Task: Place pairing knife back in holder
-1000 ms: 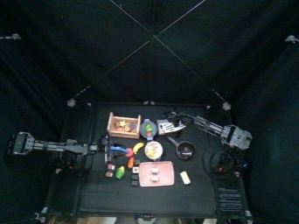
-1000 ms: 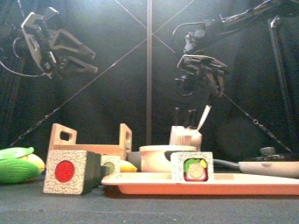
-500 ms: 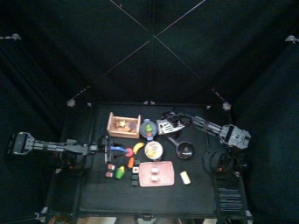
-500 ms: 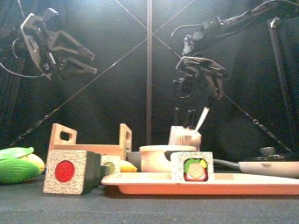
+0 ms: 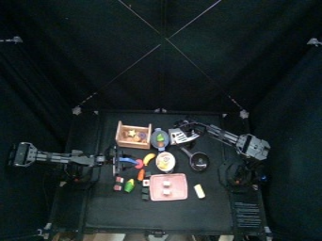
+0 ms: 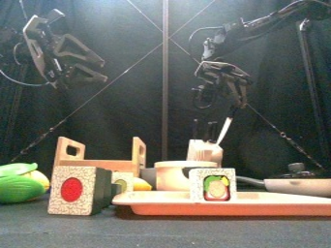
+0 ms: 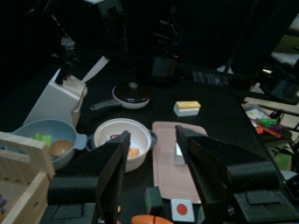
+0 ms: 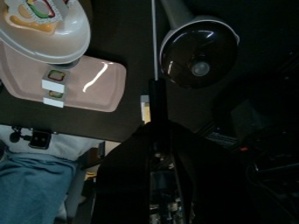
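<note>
**Right gripper over the knife holder, seating not confirmed**

The holder (image 6: pixel 203 151) stands right of centre in the front view, with my right gripper (image 6: pixel 223 85) hanging directly above it. I cannot tell whether that gripper is clamped on anything. The slim dark shape I take for the paring knife (image 6: pixel 198 126) is at the holder's top, long axis upright, apparently tip down. The biggest risk, I judge, is tipping the holder if I push down off-line. A smaller one is the knife snagging the pale-bladed tool (image 6: pixel 225 130) beside it. My left gripper (image 7: pixel 149 162) rests at the upper left, jaws wide apart.
</note>
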